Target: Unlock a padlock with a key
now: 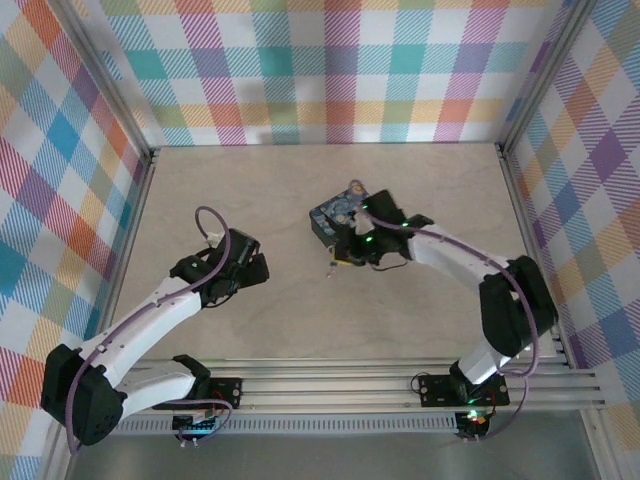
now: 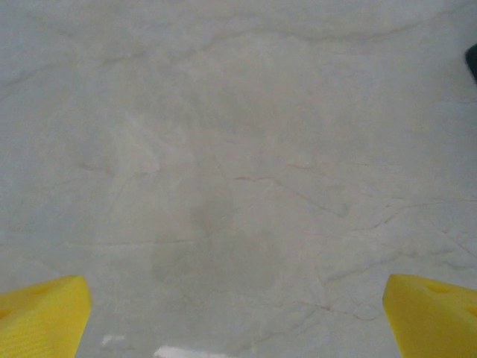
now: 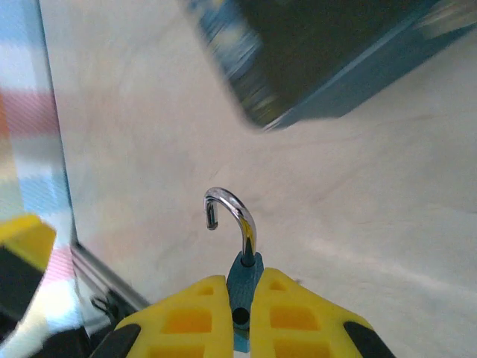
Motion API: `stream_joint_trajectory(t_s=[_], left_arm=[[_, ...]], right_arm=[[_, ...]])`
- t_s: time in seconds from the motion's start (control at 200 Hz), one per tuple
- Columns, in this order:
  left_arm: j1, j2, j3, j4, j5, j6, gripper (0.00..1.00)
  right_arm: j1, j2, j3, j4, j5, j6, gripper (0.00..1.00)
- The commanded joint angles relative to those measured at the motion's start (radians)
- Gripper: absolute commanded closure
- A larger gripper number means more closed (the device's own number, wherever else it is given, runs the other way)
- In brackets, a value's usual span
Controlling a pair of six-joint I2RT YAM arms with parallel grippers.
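Where the pastel checked wall [image 1: 60,180] closes the cell on the left, we see the left arm reach out over a pale marble-look table [image 1: 300,320]. The left gripper [image 1: 252,265] hovers with its yellow fingers [image 2: 41,317] spread wide and nothing between them. Its wrist view looks down on bare, faintly veined tabletop. Towards the middle, a dark blue tin [image 1: 338,213] with a patterned lid lies on the table, just beyond the right gripper [image 1: 343,258]. We find that gripper clamped on the padlock [image 3: 242,277]. The blue body is pinched between the yellow fingertips, and the silvery shackle [image 3: 232,216] rises from it with one end hooked free in the air. The padlock is held up in front of the tin, apart from it. Further right, an aluminium rail [image 1: 530,250] edges the table under another checked wall. Slotted rails [image 1: 400,385] cross the near edge, where both arms are bolted.
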Motion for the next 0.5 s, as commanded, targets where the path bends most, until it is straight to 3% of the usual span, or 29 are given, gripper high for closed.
stream_joint_trajectory(t_s=[0.0,0.315,0.495], left_arm=[[0.015,-0.035,-0.038,-0.078,0.040,-0.088,0.00],[0.017,-0.135,-0.130,-0.110,0.091,-0.160,0.00],[0.017,-0.197,-0.148,-0.119,0.096,-0.144,0.00]], right_arm=[[0.072,0.072,0.025,-0.010,-0.040,-0.024,0.98],[0.153,0.245,0.077,-0.012,-0.079,-0.065,0.92],[0.164,0.210,0.065,-0.019,-0.034,-0.055,0.74]])
